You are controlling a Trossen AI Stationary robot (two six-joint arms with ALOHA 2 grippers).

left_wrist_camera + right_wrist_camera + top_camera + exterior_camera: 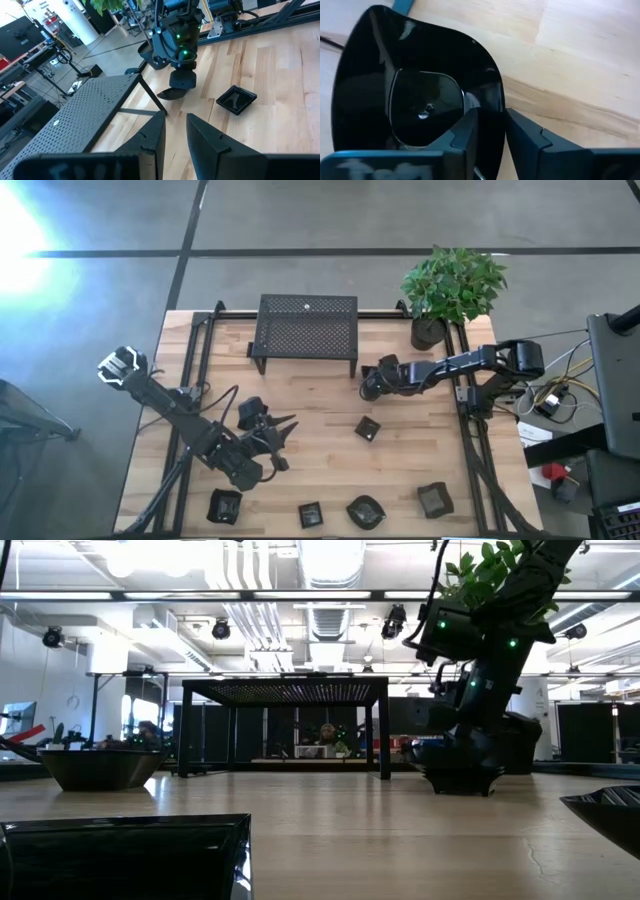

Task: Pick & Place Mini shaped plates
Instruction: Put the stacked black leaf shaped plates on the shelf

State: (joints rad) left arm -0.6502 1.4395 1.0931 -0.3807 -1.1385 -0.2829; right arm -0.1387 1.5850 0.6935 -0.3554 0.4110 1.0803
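Observation:
A glossy black mini shaped plate (420, 100) with a curved rim rests on the wood beside the right front leg of the black mesh stand (307, 330). My right gripper (491, 132) slants down over it, open. One finger is over the dish's hollow and the other outside its rim. The left wrist view shows this plate (172, 93) on the table under that gripper (181, 82). A square plate (367, 428) lies mid-table. Several more plates lie along the near edge (365, 512). My left gripper (176, 131) hovers open at the near left, with nothing between its fingers. My right gripper has the plate's rim (495, 107) in the gap between its fingers, coming from above at a slant. The plate sits on the table. Whether either finger touches the rim, I cannot tell.
The mesh stand stands at the table's far middle, its leg (152, 97) close to the right gripper. A potted plant (430, 332) stands at the far right corner. Black rails (470, 420) run along both table sides. Bare wood lies between the stand and the near row of plates.

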